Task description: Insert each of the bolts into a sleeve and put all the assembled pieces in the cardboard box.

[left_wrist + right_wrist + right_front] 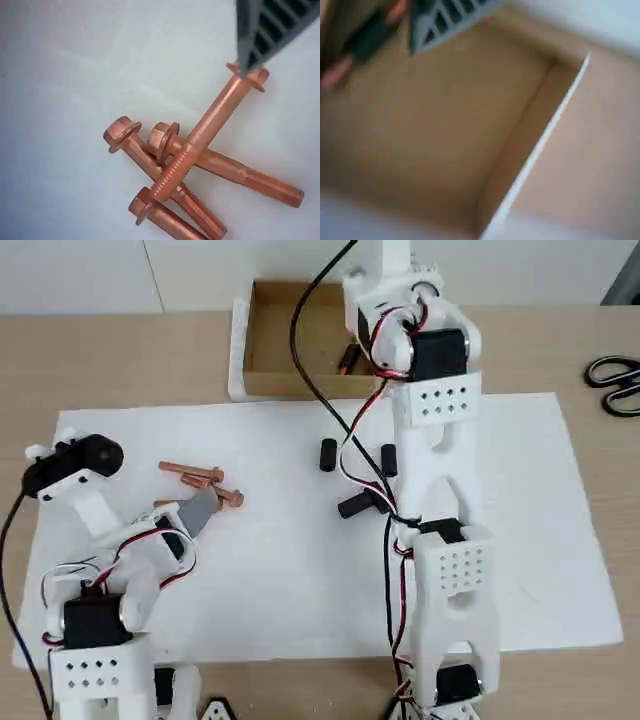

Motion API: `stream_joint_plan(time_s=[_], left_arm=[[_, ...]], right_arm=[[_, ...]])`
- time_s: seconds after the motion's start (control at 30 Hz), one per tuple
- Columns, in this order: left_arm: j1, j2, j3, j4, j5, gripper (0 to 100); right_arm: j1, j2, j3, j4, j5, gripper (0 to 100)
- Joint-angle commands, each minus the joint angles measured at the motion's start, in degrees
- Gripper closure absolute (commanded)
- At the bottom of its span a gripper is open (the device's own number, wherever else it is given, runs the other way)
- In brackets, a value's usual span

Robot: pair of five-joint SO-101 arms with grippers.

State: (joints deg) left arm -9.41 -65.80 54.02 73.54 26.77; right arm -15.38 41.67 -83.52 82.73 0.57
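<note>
Right tool (407,30) over the cardboard box (290,345) (grip cannot be told). Best to release the sleeved bolt (367,42) low, inside the walls.

The wooden bench (120,360) carries a white sheet (300,600). A cluster of copper bolts (203,476) lies on the sheet's left part, and the left arm's grey pincer (200,510) sits just beside them. Four black sleeves (328,454) lie near the sheet's centre. The right arm (440,440) extends over the cardboard box (285,340), where a dark piece with a copper end (347,358) lies. Scissors (615,380) rest at the bench's right edge.
</note>
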Motion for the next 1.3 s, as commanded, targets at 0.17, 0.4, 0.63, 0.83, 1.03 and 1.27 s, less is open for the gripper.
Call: stream_joint_plan(time_s=[0.17, 0.4, 0.63, 0.83, 1.03, 1.27], left_arm=[[-0.26, -0.53, -0.31, -0.88, -0.35, 68], [-0.35, -0.53, -0.48, 1.23, -0.35, 68], [-0.35, -0.53, -0.22, 1.23, -0.35, 68], [-0.35, -0.53, -0.13, 1.23, -0.35, 68], [-0.35, -0.53, -0.13, 1.23, -0.35, 68], [-0.35, -0.53, -0.13, 1.23, -0.35, 68]], right_arm=[[-4.97, -2.77, 4.22, 12.7, -8.79, 79.0], [-5.41, 0.04, 14.68, 12.7, -12.22, 79.0], [-6.02, 5.58, 16.26, 12.62, -12.48, 79.0], [-6.64, 10.95, 16.26, 12.62, -12.48, 79.0], [-8.84, 14.11, 16.18, 12.26, -12.48, 79.0], [-10.07, 16.66, 16.18, 12.26, -12.48, 79.0]])
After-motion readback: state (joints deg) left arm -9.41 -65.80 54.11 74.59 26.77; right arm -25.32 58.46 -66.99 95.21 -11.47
